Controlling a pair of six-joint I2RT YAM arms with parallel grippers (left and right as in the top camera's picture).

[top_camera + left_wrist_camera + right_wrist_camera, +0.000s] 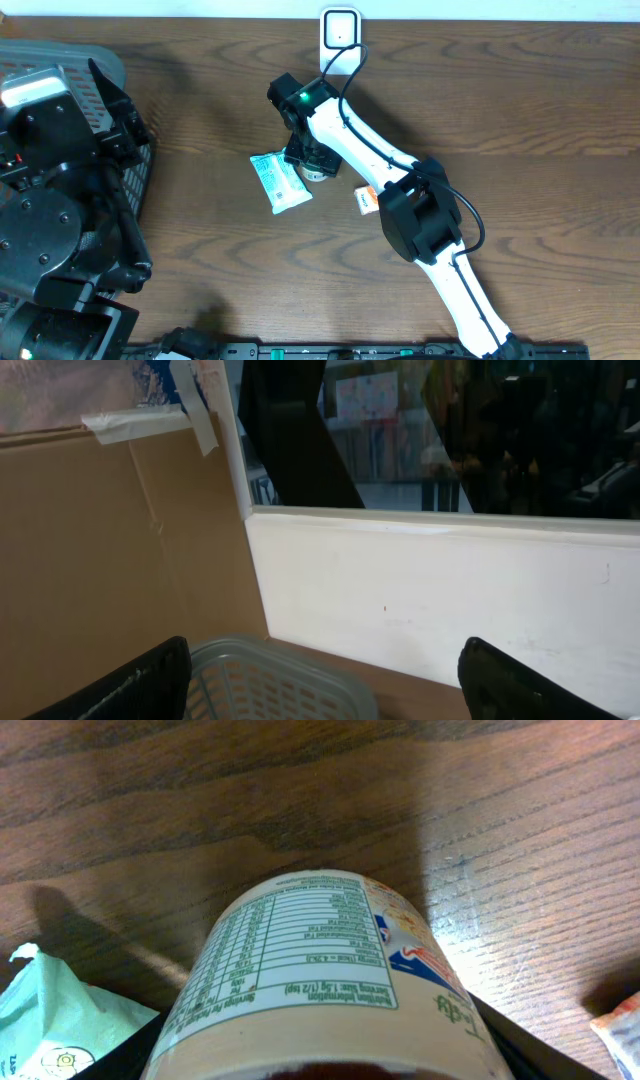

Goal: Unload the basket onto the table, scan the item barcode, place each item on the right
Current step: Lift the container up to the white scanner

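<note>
The dark, wood-grain bench (520, 100) carries a few things. Near its middle lies a pale green packet (279, 181), flat on the wood. Just to the right of it is a cylindrical container (310, 970) with a nutrition label, mostly hidden in the overhead view. Farther right, apart from both, lies a small orange-and-white packet (366, 200). A white scanner (341, 40) is at the far edge, and a grey mesh basket (112, 65) sits at the left end.

A grey basket (285, 682) is seen between the spread fingers (135, 692) of the left hand (322, 665); cardboard (110, 550) is propped left of the basket.
</note>
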